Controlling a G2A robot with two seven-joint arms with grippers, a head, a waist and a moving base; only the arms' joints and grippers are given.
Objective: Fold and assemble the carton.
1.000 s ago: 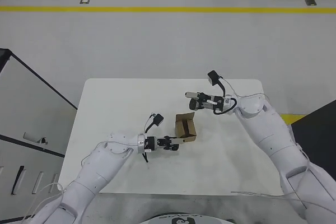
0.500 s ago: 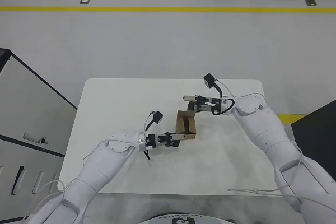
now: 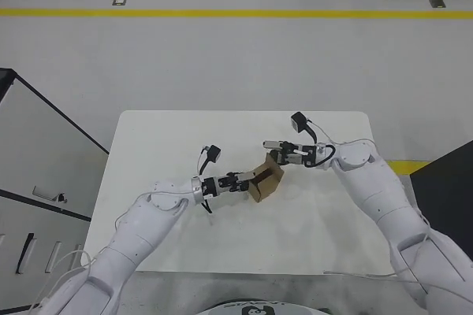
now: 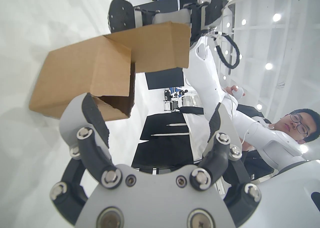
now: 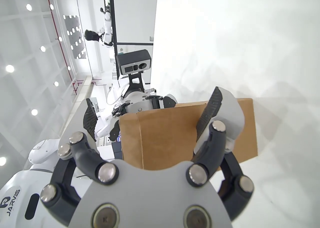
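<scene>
Left arm (image 3: 154,213): white, extended from near left toward centre. Black-and-grey left gripper (image 3: 240,183), jaws spread apart.
Right arm (image 3: 370,177): white, extended from the right toward centre. Black-and-grey right gripper (image 3: 270,146), jaws spread apart.

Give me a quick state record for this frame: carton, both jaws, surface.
carton: brown, skewed, between the two arms; the end facing up is open, with one flap sticking out
left jaws: open, at the carton's open end
right jaws: open, spread around the carton's far side; contact cannot be told
table: white
task: carton not yet closed
</scene>
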